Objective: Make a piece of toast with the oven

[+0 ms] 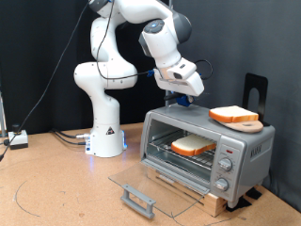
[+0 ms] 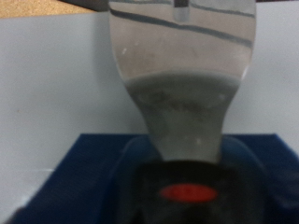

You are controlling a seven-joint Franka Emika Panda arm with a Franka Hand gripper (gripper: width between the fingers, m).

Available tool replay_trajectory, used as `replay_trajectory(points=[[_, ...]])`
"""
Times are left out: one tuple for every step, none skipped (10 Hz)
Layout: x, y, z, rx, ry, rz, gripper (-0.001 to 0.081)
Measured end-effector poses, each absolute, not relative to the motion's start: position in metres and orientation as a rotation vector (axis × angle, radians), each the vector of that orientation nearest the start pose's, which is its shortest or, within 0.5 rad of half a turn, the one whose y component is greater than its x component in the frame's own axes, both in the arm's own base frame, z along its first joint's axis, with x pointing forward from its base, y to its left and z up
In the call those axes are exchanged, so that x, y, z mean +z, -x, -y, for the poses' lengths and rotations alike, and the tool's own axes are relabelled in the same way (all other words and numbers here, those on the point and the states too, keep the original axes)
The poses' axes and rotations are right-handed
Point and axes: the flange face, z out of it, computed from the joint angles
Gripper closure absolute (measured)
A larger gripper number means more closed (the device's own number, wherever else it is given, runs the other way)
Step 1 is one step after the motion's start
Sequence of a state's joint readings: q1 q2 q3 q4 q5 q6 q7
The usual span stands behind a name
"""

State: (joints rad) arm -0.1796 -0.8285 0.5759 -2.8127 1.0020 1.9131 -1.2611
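The silver oven (image 1: 246, 148) stands at the exterior view's right with its glass door (image 1: 155, 181) folded down flat. A piece of toast (image 1: 193, 145) lies on the wire rack inside. A second slice (image 1: 233, 115) lies on a wooden board (image 1: 248, 125) on the oven's roof. My gripper (image 1: 181, 94) hangs just above the roof's left rear, with something blue at its tip. The wrist view shows a metal spatula blade (image 2: 182, 84) with a dark handle bearing a red oval (image 2: 187, 192). My blue fingers show there, gripping the handle.
The oven sits on a wooden base (image 1: 212, 200) with knobs (image 1: 224, 168) on its right panel. The door handle (image 1: 138, 200) sticks out toward the table's front. A black stand (image 1: 256, 89) rises behind the oven. The robot's base (image 1: 105, 137) and cables (image 1: 66, 137) are at the left.
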Motion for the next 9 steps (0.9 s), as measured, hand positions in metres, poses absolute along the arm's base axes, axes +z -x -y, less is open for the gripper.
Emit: replay_trajectory(points=[[0.387,-0.281,-0.159,-0.27,2.293,1.348,0.0412],[0.387,-0.281,-0.158,-0.27,2.294,1.343,0.0322],[0.386,-0.282,-0.157,-0.269,2.297,1.335,0.0186],[0.386,-0.283,-0.157,-0.271,2.299,1.328,0.0043],[0.388,-0.284,-0.157,-0.281,2.295,1.321,0.0043],[0.393,-0.285,-0.157,-0.309,2.282,1.312,0.0011],[0.403,-0.288,-0.158,-0.362,2.248,1.312,0.0011],[0.417,-0.29,-0.157,-0.419,2.206,1.316,-0.0001],[0.432,-0.29,-0.155,-0.469,2.175,1.322,-0.0001]])
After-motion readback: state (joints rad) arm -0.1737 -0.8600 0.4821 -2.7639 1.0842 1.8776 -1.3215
